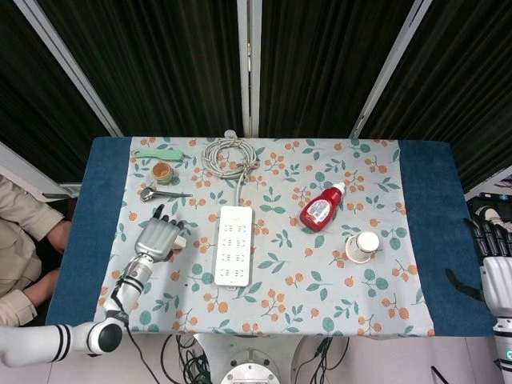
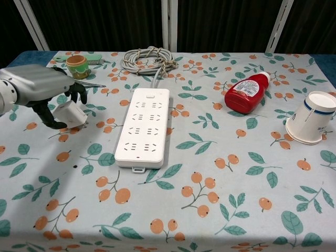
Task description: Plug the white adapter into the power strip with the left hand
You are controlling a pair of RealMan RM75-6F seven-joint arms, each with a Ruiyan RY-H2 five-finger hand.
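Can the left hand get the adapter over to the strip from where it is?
Probably yes. The left hand holds the white adapter just left of the power strip, with only bare tablecloth between them. The metal tool lies behind the hand, off that path.

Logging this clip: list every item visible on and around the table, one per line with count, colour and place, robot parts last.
power strip: 1, white, table centre
cable: 1 coil, grey-white, far edge behind the strip
white adapter: 1, left of the strip, held in the left hand
bottle: 1, red with white cap, lying right of the strip
paper cup: 1, white, upside down, far right
small pot: 1, orange-brown, far left
green item: 1, far left corner
metal tool: 1, silver, near the pot
tablecloth: 1, floral
person: 1, beige clothing, left edge
left hand: grey
right hand: off the table, right edge
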